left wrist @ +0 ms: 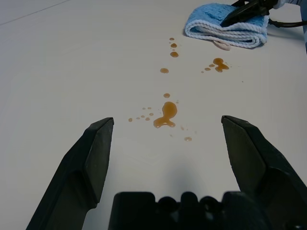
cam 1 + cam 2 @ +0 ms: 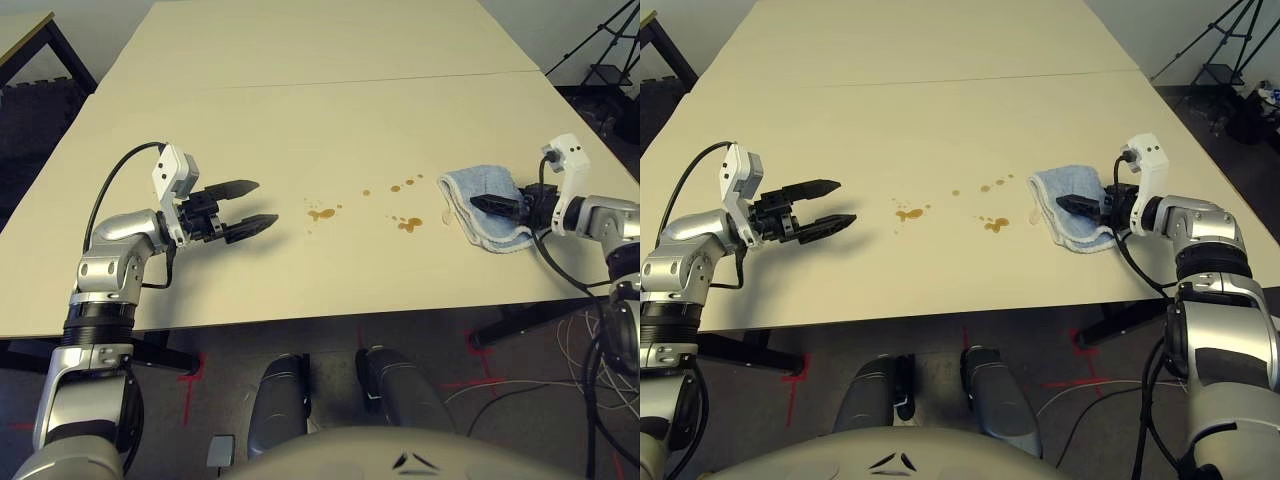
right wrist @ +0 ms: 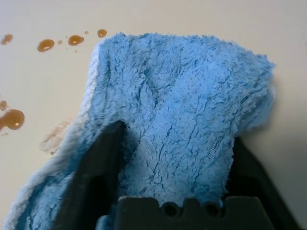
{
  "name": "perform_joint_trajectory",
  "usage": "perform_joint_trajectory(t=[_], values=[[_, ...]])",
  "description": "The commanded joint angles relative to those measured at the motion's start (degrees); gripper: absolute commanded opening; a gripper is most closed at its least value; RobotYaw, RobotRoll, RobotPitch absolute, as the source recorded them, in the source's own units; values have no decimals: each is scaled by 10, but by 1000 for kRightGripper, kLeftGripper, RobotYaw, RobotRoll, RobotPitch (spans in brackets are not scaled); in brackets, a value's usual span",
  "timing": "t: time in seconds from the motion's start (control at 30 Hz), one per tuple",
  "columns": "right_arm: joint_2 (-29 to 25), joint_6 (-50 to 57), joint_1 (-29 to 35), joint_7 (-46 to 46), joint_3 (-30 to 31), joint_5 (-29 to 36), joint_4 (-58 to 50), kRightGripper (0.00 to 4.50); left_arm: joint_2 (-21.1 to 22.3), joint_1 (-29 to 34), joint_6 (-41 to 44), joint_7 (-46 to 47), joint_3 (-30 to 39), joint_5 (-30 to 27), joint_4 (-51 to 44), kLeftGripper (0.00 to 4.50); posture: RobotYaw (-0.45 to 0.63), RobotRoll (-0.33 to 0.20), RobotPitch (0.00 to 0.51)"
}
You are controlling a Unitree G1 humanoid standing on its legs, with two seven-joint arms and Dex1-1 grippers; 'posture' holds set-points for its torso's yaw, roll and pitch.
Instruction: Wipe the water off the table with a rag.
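A blue fluffy rag (image 2: pixel 470 190) lies bunched on the right of the pale table (image 2: pixel 300 120). My right gripper (image 2: pixel 492 206) rests on it from the right, its fingers (image 3: pixel 103 158) pressed into the cloth on both sides, closing on the rag (image 3: pixel 177 96). The water is amber-brown: one splotch (image 2: pixel 321 213) near the middle, another (image 2: pixel 408 224) just left of the rag, small drops (image 2: pixel 395 187) behind them. On the left, my left gripper (image 2: pixel 262 203) hovers open and holds nothing, pointing along the table at the nearest splotch (image 1: pixel 165 115).
A thin seam (image 2: pixel 300 85) crosses the tabletop farther back. The front table edge (image 2: pixel 300 315) runs close below both grippers. A separate table corner (image 2: pixel 25 35) stands far left, a tripod (image 2: pixel 600 50) far right. Cables (image 2: pixel 560 370) lie on the floor at right.
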Motion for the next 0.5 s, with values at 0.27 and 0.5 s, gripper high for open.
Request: perform_joint_trajectory(t=[0.27,0.5], values=[[2,3,11,4,-3,5,-15,31,-2,4,0,2,-10,6,-2,4500,-146,0,124],[-1,120,95,64,30,33,-188,31,-1,6,-3,2,-11,7,0,4500,-151,0,126]])
